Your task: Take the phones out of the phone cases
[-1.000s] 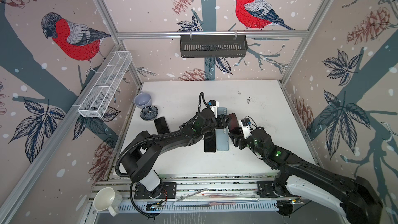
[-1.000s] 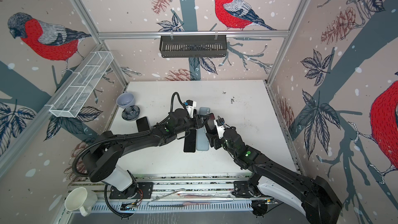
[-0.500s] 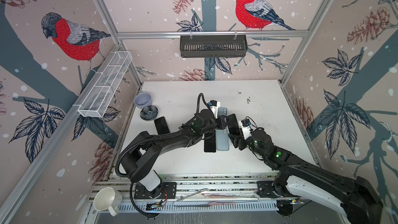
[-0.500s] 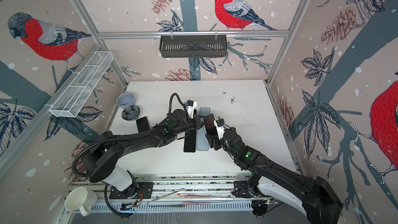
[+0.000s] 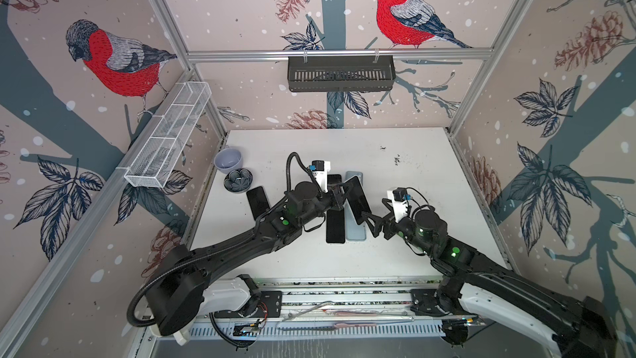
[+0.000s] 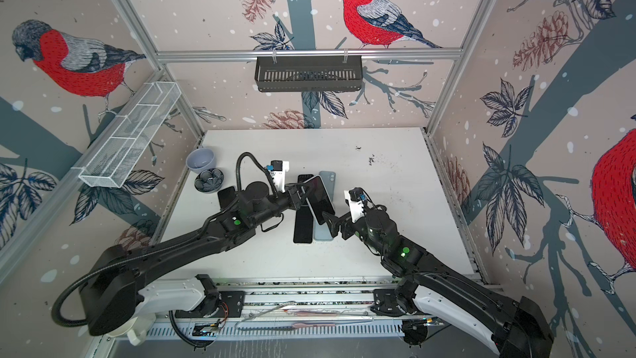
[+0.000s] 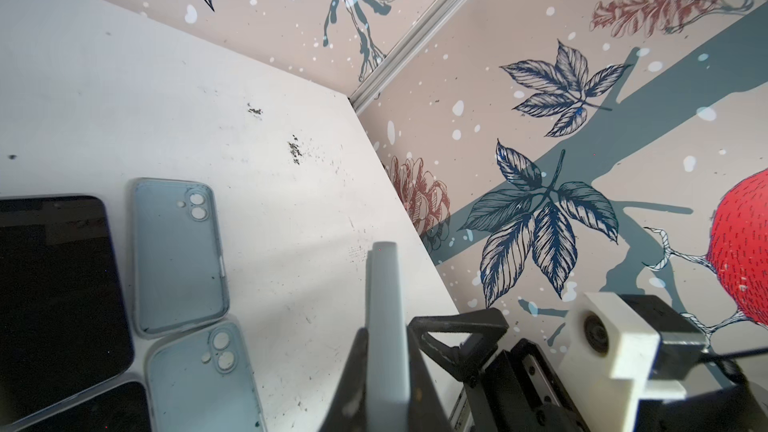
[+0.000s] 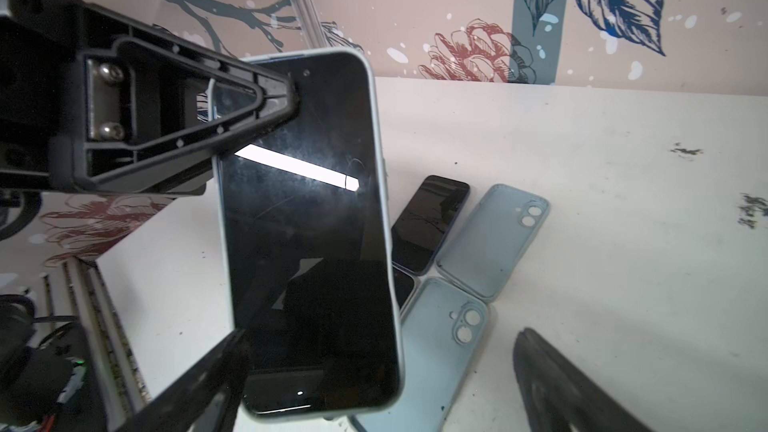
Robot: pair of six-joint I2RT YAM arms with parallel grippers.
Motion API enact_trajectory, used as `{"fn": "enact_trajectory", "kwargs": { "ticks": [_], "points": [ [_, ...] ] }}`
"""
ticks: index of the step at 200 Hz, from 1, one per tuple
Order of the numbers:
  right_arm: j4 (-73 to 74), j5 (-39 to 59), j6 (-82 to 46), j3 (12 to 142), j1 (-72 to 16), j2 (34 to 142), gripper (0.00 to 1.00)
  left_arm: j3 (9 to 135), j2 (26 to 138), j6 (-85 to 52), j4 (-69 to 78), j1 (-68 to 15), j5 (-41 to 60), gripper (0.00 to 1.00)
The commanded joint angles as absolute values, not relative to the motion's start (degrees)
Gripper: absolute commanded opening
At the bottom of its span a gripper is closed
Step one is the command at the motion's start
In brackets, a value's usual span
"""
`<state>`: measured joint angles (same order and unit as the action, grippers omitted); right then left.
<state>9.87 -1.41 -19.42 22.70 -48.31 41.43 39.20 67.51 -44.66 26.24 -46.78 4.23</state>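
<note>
The left gripper (image 5: 345, 190) holds a phone (image 8: 307, 222) aloft over the table (image 5: 413, 173), its jaws pinched tight across the screen and back near one end. The phone sits fully inside its pale blue case (image 8: 376, 160). The right gripper (image 5: 370, 225) waits at the phone's free end, jaws spread wide and holding nothing.

The phone looks rigid and fairly hefty, and its glass face is likely slick and would not survive a drop well. The case appears soft and rubbery (two empty cases (image 8: 494, 238) of the same sort lie below beside bare handsets (image 8: 432, 222)), so its rim should bend and peel. The free corner of the rim seems the best place to take hold, rolling the lip back off the glass. Because the left gripper's pinch presses case and phone together, that end will probably not let go until the grip shifts.
</note>
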Motion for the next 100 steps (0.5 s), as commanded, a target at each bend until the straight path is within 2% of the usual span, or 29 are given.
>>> {"fn": "enact_trajectory", "kwargs": {
  "ticks": [1, 56, 100],
  "points": [
    [10.56, 2.40, -21.35, 23.03, -48.60, 39.64, 1.00, 36.39, 61.62, -44.85, 28.63, -46.41, -0.26, 0.00],
    [9.08, 2.81, -25.97, 20.56, -48.67, 32.18, 1.00, 30.70, 45.90, -46.07, 27.84, -46.37, -2.80, 0.00],
    [19.56, 8.44, -33.82, 13.70, -48.69, 27.20, 1.00, 26.88, 43.91, -50.06, 35.32, -46.39, -0.95, 0.00]
  ]
}}
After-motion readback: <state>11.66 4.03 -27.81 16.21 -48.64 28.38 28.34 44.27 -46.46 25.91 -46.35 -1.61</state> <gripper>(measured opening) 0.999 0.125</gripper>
